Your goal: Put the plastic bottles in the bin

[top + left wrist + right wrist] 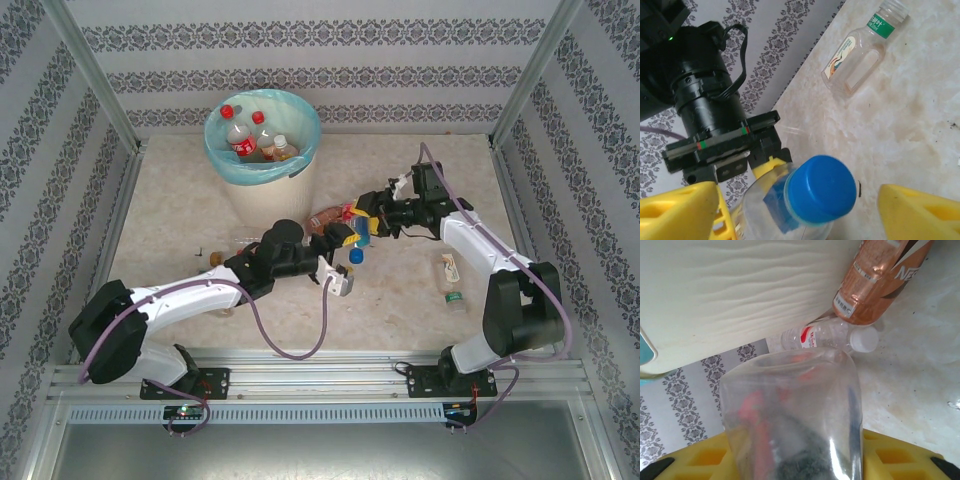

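My right gripper (pixel 363 228) is shut on a clear plastic bottle with a blue cap (pixel 356 256), held above the table in front of the bin (pixel 300 165). In the right wrist view the bottle's body (pixel 790 415) sits between the yellow fingers of that gripper (pixel 795 460). My left gripper (pixel 347 259) stands open around the cap end. In the left wrist view the blue cap (pixel 820 187) lies between the fingers of the left gripper (pixel 800 210), with a gap on each side. Three bottles (pixel 245 135) lie in the bin.
A brown-labelled bottle (pixel 325 215) (pixel 880 280) and a small clear white-capped bottle (pixel 825 335) lie against the bin's wall (pixel 740 290). A green-banded bottle (pixel 452 280) (pixel 857 55) lies on the table to the right. Patterned walls close in the table.
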